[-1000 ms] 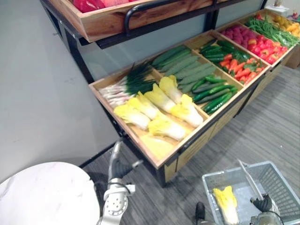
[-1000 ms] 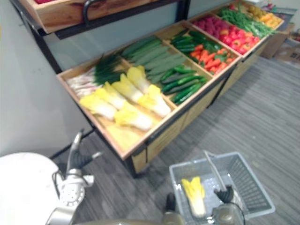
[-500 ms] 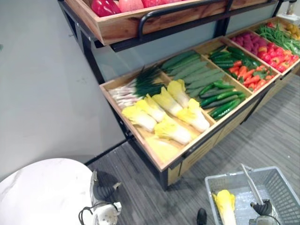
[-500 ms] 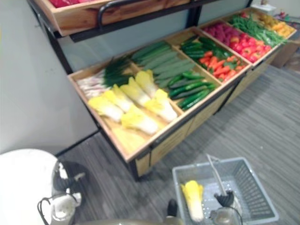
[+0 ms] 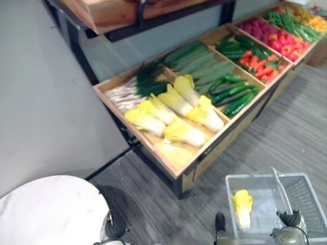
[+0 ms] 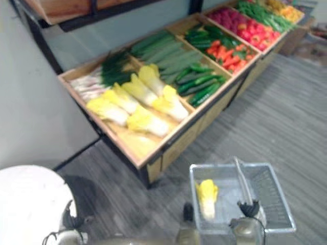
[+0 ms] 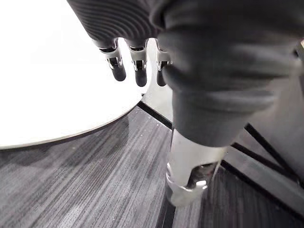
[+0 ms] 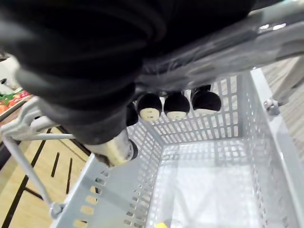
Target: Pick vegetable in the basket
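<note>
Grey floor (image 5: pixel 153 204) by veg stand (image 5: pixel 179 158). Head cam: cabbage (image 5: pixel 242 206) lies in basket (image 5: pixel 250 176), just left of my R hand (image 5: pixel 290 218). R wrist cam: fingers (image 8: pixel 176 105) clenched round handle (image 8: pixel 237 42). L wrist cam: L hand (image 7: pixel 140 71) relaxed, holding nothing, near white table (image 7: pixel 47 95).

cabbage (image 5: pixel 242 206): one pale yellow head with a white stem, lying flat on the basket floor, left side, leafy end away from robot
basket (image 5: pixel 255 176): grey plastic mesh, upright, handle raised

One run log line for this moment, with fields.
right hand: shut on basket handle | basket: one cabbage inside | left hand: open, empty
</note>
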Tool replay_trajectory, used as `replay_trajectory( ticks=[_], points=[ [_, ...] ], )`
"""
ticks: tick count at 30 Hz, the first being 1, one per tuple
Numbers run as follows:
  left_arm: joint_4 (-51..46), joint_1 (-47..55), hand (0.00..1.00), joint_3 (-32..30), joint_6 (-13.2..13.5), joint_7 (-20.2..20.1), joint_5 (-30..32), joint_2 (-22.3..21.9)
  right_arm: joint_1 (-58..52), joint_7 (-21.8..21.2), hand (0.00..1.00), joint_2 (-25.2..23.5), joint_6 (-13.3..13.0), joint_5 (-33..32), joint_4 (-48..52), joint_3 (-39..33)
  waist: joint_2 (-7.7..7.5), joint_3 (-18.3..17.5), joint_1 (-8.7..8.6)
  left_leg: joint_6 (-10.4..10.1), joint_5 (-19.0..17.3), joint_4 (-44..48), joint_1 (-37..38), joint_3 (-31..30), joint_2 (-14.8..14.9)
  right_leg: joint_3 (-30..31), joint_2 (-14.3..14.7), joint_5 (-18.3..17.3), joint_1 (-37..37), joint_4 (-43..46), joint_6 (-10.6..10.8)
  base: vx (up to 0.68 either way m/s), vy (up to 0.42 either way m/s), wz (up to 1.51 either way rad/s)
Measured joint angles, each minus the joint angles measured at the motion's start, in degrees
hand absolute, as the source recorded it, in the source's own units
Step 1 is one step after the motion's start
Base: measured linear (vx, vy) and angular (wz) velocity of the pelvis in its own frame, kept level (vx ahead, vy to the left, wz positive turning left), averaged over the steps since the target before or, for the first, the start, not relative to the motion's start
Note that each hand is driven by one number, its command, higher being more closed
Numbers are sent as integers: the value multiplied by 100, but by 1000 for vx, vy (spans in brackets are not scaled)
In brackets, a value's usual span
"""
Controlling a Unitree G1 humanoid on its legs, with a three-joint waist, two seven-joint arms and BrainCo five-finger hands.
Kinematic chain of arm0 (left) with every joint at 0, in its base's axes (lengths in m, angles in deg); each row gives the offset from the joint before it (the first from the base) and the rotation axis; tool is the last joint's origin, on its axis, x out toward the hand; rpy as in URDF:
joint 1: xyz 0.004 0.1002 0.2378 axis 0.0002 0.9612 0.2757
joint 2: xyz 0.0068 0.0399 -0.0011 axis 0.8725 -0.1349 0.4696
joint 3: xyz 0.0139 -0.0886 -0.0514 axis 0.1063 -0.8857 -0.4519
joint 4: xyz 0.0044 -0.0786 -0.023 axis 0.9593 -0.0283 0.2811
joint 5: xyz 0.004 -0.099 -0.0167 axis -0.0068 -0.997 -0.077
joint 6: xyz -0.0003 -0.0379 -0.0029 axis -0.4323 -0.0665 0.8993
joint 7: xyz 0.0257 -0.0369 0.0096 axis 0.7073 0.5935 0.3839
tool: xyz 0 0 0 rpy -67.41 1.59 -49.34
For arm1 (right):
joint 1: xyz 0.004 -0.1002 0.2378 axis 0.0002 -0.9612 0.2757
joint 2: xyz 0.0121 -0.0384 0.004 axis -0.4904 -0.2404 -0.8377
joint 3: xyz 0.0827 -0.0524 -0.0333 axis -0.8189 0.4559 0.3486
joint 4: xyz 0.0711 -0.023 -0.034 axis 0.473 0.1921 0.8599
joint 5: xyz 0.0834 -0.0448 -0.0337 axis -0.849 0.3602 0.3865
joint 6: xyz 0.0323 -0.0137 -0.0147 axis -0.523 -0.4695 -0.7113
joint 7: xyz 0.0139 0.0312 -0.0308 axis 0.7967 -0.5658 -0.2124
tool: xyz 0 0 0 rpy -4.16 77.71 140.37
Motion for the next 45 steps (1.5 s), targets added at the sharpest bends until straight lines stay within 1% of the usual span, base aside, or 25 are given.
replay_trajectory(
  ticks=[1, 2, 3, 4, 5, 6, 7, 8, 9, 10, 11, 13, 15, 16, 17, 20, 22, 26, 28, 31, 34, 36, 39, 41, 45],
  points=[
    [-11, -71, 0, -1, 4, -1, 23, 30, 35, 28, 100, 0, 4, 1, 22, -23, 17, 135, -16, -13, 71, -103, 69, 38, 43, -329, 6, -603, -168, 752, -214, -166, 68, -65],
    [-79, -85, 0, -19, 16, 7, 49, 98, 85, 57, 100, 46, 22, -32, 27, -100, -49, 250, -27, -36, 257, -378, 275, 125, 46, -880, -154, -1659, -487, 2390, -619, -63, 103, -38],
    [-103, -55, 0, -86, -6, 5, 165, 200, 16, 112, 100, 62, -2, -40, 27, -61, -188, 308, -55, -55, 313, -257, 323, 131, -19, -1307, -257, -1783, -583, 3149, -648, -63, 110, -46],
    [-87, -32, 0, -136, -13, 5, 220, 200, 10, 115, 100, 59, -23, -40, 27, 12, -251, 321, -37, -44, 319, -105, 289, 93, -14, -1480, -262, -1628, -600, 3152, -796, -48, 57, -53],
    [-61, -23, 0, -182, -24, 2, 234, 188, 8, 116, 100, 20, -28, -41, 30, 168, -374, 343, -13, 78, 397, -4, 166, 34, -6, -1591, -193, -1448, -478, 2842, -917, -240, 26, -79],
    [31, 40, 0, -237, -3, 9, 251, 126, 105, 135, 100, -26, -56, -40, 25, 253, -86, 313, 133, 127, 551, -713, 312, -48, 160, -1499, 116, -1515, -150, 2398, -791, -247, 19, -82],
    [51, 43, 0, -267, -7, 15, 257, 134, 177, 136, 100, -162, -37, -43, 18, 267, -219, 354, 97, 41, 712, -957, 478, 164, 86, -1701, -214, -2227, -172, 3498, -892, -234, 36, -67],
    [51, 64, 0, -262, -17, 36, 257, 208, 122, 143, 100, -257, -57, -41, -13, 307, -276, 364, 82, 50, 874, -1190, 657, 290, -20, -1841, -587, -2714, 84, 4347, -671, -57, 29, -37],
    [50, 91, 0, -282, -29, 51, 257, 211, 106, 140, 100, -275, -64, -41, -70, 339, -351, 318, 93, 61, 932, -1246, 681, 375, -41, -1882, -719, -2755, 296, 4428, -659, -25, -29, -56],
    [40, 180, 0, -379, -71, 121, 256, 186, 112, 137, 100, -306, -62, -41, -114, 418, -444, 242, 185, 62, 947, -1198, 623, 573, -41, -1867, -826, -2666, 679, 3986, -495, -71, -139, -102],
    [67, 207, 0, -453, -115, 166, 256, 154, 224, 137, 100, -308, -55, -37, -117, 504, -525, 192, 283, 35, 1027, -1154, 491, 857, 19, -1847, -603, -2817, 767, 3235, -240, -101, -163, -125],
    [73, 190, 0, -440, -118, 198, 257, 58, 275, 149, 100, -252, -65, -40, -108, 574, -508, 189, 310, 28, 1279, -1279, 339, 1190, 62, -1801, -318, -2815, 912, 2169, -223, -112, -140, -96],
    [156, 140, 0, -407, -120, 232, 255, -36, 308, 154, 100, -239, -41, -46, -111, 621, -490, 199, 307, -48, 1337, -1285, 285, 1513, 88, -1764, -74, -2766, 1158, 1117, -149, -103, -172, -73],
    [219, 96, 0, -359, -121, 241, 252, -82, 285, 154, 100, -228, -21, -46, -113, 638, -400, 217, 302, -71, 1356, -1262, 294, 1537, 166, -1738, 39, -2618, 1249, 890, -112, -84, -189, -58],
    [240, 86, 0, -198, -114, 254, 252, -122, 156, 160, 100, -229, 6, -45, -115, 728, -319, 219, 297, -157, 1429, -1259, 380, 1568, 260, -1683, 212, -2448, 1449, 545, -187, -74, -189, -35],
    [262, 86, 0, -26, -121, 280, 235, -176, -228, 163, 100, -251, 85, -39, -116, 1083, -236, 210, 296, -324, 1537, -1221, 590, 1543, 520, -1654, 525, -2355, 1785, 240, -294, -74, -205, -16],
    [314, 74, 0, 28, -128, 294, 195, -281, -353, 201, 100, -246, 93, -37, -103, 1091, -138, 313, 281, -339, 1544, -854, 554, 1508, 796, -1673, 695, -2323, 1897, 223, -344, -106, -161, -5],
    [478, 90, 0, 283, -223, 310, 196, -521, -423, 350, 100, -137, 99, -39, -102, 1045, 22, 507, 279, -342, 1566, -127, 438, 1171, 918, -1593, 704, -2285, 2086, 220, -413, -110, -83, -11],
    [470, 99, 0, 416, -227, 365, 194, -579, -344, 426, 100, -51, 111, -37, -104, 1049, 187, 541, 292, -391, 1647, -12, 267, 239, 632, -1419, 588, -2257, 1962, 250, -453, -148, 17, -24],
    [449, 182, 0, 461, -205, 416, 187, -598, -202, 425, 100, -56, 111, -36, -118, 1064, 226, 536, 361, -453, 1600, -1, 155, -367, 393, -1000, 501, -2198, 1673, 267, -339, -140, 91, -57],
    [459, 246, 0, 466, -197, 414, 189, -603, -163, 425, 100, -50, 110, -36, -116, 1058, 232, 535, 400, -498, 1235, -271, 341, -396, 318, -626, 527, -2016, 1528, 208, -199, -69, 151, -57],
    [481, 193, 0, 436, -197, 410, 188, -564, -160, 424, 100, -86, 118, -37, -130, 1045, 271, 522, 373, -448, 826, -957, 673, -401, 215, -502, 571, -1714, 1555, -106, -190, -75, 199, -41],
    [471, 126, 0, 406, -196, 394, 186, -463, -206, 421, 100, -183, 106, -36, -94, 1046, 4, 543, 310, -333, 907, -1169, 659, -242, -93, -335, 314, -1500, 1446, -270, -100, -80, 182, -22],
    [473, 134, 0, 407, -203, 381, 193, -453, -314, 416, 100, -182, 107, -39, -72, 938, -24, 524, 287, -293, 902, -1289, 752, -171, -269, -205, 174, -1454, 1434, -259, -61, 33, 141, -13],
    [496, 166, 0, 400, -205, 311, 201, -307, -246, 377, 100, -206, 115, -41, -103, 873, -38, 518, 300, -218, 719, -1092, 780, 137, -225, 123, 186, -1652, 927, 589, -119, 50, 71, -42]
  ],
)
